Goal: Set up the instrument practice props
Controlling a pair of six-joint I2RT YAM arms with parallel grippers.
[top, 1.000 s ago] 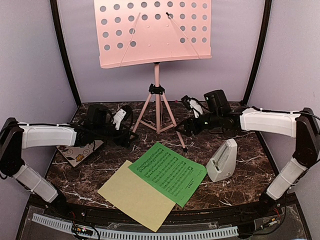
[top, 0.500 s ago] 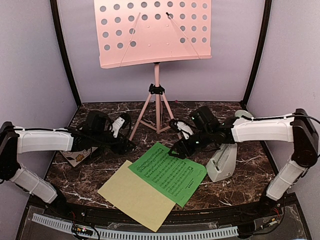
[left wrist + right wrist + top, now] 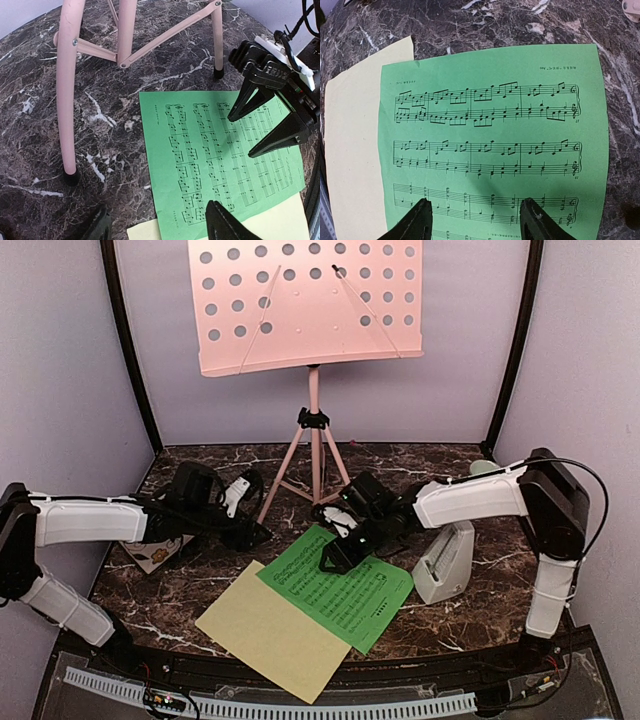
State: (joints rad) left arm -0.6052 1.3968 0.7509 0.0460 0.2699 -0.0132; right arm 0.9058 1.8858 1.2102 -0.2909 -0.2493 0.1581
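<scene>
The pink music stand (image 3: 310, 305) stands at the back on its tripod (image 3: 316, 462), its desk bare. The green music sheet (image 3: 345, 590) lies flat on the marble, overlapping the pale yellow sheet (image 3: 265, 632). The light-grey metronome (image 3: 445, 560) stands right of them. My right gripper (image 3: 332, 555) is open and empty, just above the green sheet (image 3: 490, 125), its jaws (image 3: 476, 220) straddling the staves. My left gripper (image 3: 255, 530) is open and empty, low by the sheet's left corner (image 3: 160, 225). In the left wrist view the right gripper (image 3: 242, 137) hangs over the green sheet (image 3: 215, 150).
A floral tile (image 3: 155, 552) lies under my left arm at the left. A pale green bowl (image 3: 483, 469) peeks out behind my right arm. Tripod legs (image 3: 67, 90) stand just beyond the green sheet. Purple walls close the back and sides.
My right gripper has swung left and forward from beside the tripod leg to just above the green sheet. My left gripper has shifted slightly forward.
</scene>
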